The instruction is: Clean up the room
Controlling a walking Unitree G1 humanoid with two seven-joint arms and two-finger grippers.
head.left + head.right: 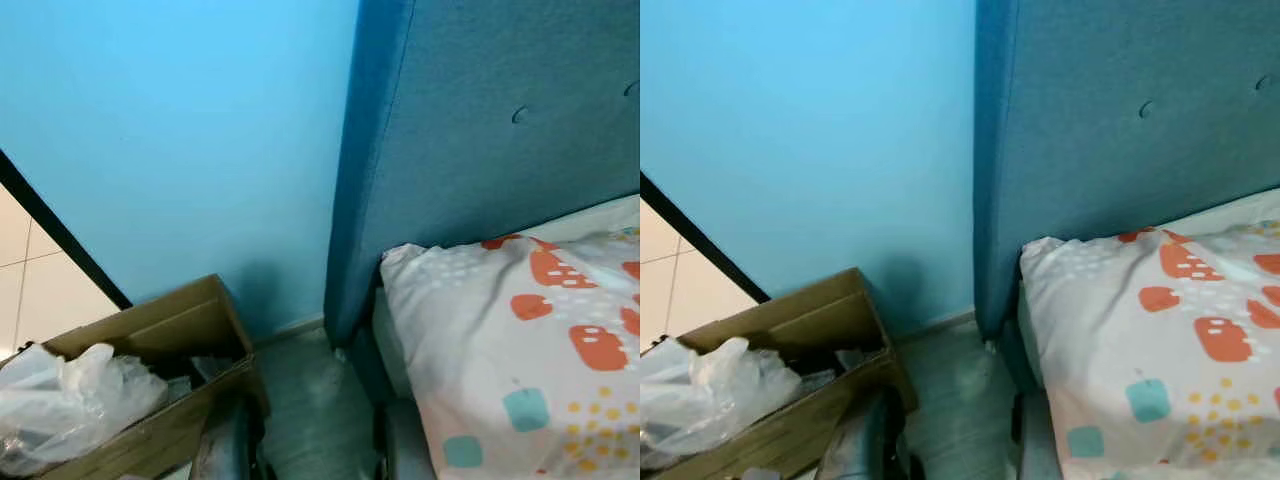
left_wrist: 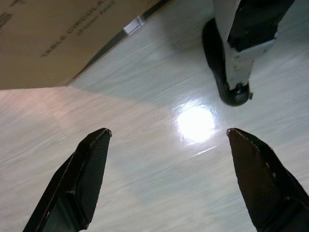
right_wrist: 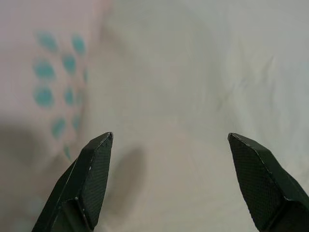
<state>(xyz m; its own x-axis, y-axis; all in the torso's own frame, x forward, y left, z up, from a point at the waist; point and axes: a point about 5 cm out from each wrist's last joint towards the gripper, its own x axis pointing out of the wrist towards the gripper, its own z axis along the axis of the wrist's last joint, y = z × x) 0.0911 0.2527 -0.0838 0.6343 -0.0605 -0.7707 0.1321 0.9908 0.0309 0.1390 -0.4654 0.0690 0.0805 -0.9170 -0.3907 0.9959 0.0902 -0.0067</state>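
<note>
a cardboard box holding crumpled plastic bags sits at near left by the blue wall; a patterned pillow lies right, against the headboard. the left gripper hangs spread over pale floor, and the right gripper is spread over white bedding.

Cardboard box left, plastic bags inside; bed right, headboard behind pillow.

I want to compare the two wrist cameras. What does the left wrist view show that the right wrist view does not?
The left wrist view has the pale glossy floor with a light glare, a cardboard box with printed text, and the robot's foot. The right wrist view has white bedding and fabric with teal dots. Both look past an open tool: left tool, right tool, holding nothing.
</note>
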